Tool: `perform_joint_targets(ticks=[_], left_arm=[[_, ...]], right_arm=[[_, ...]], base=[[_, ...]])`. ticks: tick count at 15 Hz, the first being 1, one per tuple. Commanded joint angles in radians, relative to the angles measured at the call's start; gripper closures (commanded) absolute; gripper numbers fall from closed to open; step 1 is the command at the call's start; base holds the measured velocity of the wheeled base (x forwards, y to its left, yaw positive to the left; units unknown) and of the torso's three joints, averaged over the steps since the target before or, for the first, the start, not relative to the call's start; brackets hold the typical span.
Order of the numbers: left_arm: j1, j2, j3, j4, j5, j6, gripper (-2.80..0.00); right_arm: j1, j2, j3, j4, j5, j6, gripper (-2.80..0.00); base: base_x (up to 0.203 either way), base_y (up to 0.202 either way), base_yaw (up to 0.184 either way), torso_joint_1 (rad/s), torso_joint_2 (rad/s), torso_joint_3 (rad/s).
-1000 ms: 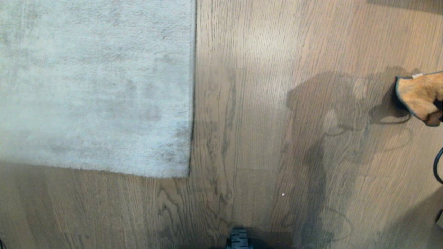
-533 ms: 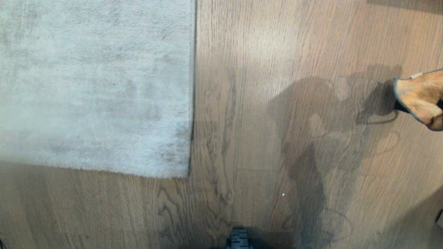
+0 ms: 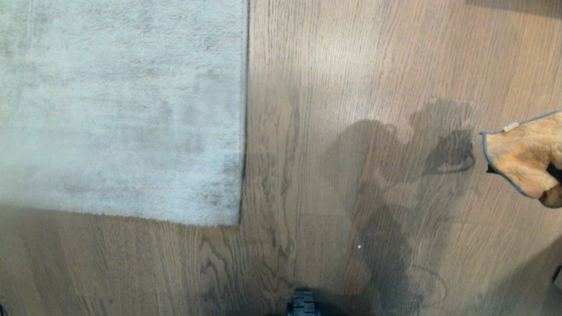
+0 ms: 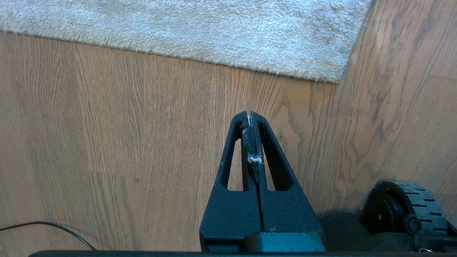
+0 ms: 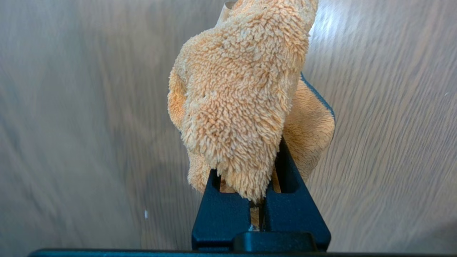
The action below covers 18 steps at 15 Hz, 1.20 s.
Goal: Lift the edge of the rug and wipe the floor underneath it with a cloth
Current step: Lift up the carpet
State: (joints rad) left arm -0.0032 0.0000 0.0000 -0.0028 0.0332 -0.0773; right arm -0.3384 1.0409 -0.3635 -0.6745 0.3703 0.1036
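Cloth (image 3: 524, 158) shifted nearer, hiding right end effector (image 5: 260, 200).

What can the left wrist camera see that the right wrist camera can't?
Only the left wrist view shows the rug lying flat with its corner, the empty, shut left gripper, a black wheel and a thin cable. Only the right wrist view shows the orange cloth pinched in the right gripper. Both show the wooden floor.
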Motion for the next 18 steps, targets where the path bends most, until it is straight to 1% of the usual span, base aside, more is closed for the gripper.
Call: perform_joint_targets(ticks=[1, 2, 4, 6, 7, 9, 12, 14, 16, 18], left_arm=[[0.000, 0.000, 0.000, 0.000, 0.001, -0.001, 0.00], [0.000, 0.000, 0.000, 0.000, 0.001, -0.001, 0.00], [0.000, 0.000, 0.000, 0.000, 0.001, -0.001, 0.00], [0.000, 0.000, 0.000, 0.000, 0.001, -0.001, 0.00], [0.000, 0.000, 0.000, 0.000, 0.001, -0.001, 0.00], [0.000, 0.000, 0.000, 0.000, 0.001, -0.001, 0.00], [0.000, 0.000, 0.000, 0.000, 0.001, -0.001, 0.00], [0.000, 0.000, 0.000, 0.000, 0.001, -0.001, 0.00], [0.000, 0.000, 0.000, 0.000, 0.001, -0.001, 0.00], [0.000, 0.000, 0.000, 0.000, 0.001, -0.001, 0.00]], right_arm=[[0.060, -0.102, 0.061, 0.028, -0.015, -0.056, 0.00], [0.090, -0.120, 0.075, 0.048, -0.043, -0.078, 0.00], [0.170, -0.167, 0.110, 0.098, -0.137, -0.117, 0.00], [0.234, -0.222, 0.157, 0.139, -0.232, -0.136, 0.00], [0.252, -0.251, 0.183, 0.154, -0.264, -0.143, 0.00], [0.267, -0.331, 0.223, 0.206, -0.285, -0.164, 0.00], [0.269, -0.471, 0.269, 0.332, -0.290, -0.179, 0.00], [0.275, -0.552, 0.325, 0.363, -0.291, -0.194, 0.00], [0.293, -0.634, 0.353, 0.391, -0.293, -0.204, 0.00], [0.298, -0.730, 0.360, 0.464, -0.294, -0.215, 0.00]], base=[[0.000, 0.000, 0.000, 0.000, 0.00, 0.000], [0.000, 0.000, 0.000, 0.000, 0.00, 0.000], [0.000, 0.000, 0.000, 0.000, 0.00, 0.000], [0.000, 0.000, 0.000, 0.000, 0.00, 0.000], [0.000, 0.000, 0.000, 0.000, 0.00, 0.000], [0.000, 0.000, 0.000, 0.000, 0.00, 0.000], [0.000, 0.000, 0.000, 0.000, 0.00, 0.000], [0.000, 0.000, 0.000, 0.000, 0.00, 0.000], [0.000, 0.000, 0.000, 0.000, 0.00, 0.000], [0.000, 0.000, 0.000, 0.000, 0.00, 0.000]])
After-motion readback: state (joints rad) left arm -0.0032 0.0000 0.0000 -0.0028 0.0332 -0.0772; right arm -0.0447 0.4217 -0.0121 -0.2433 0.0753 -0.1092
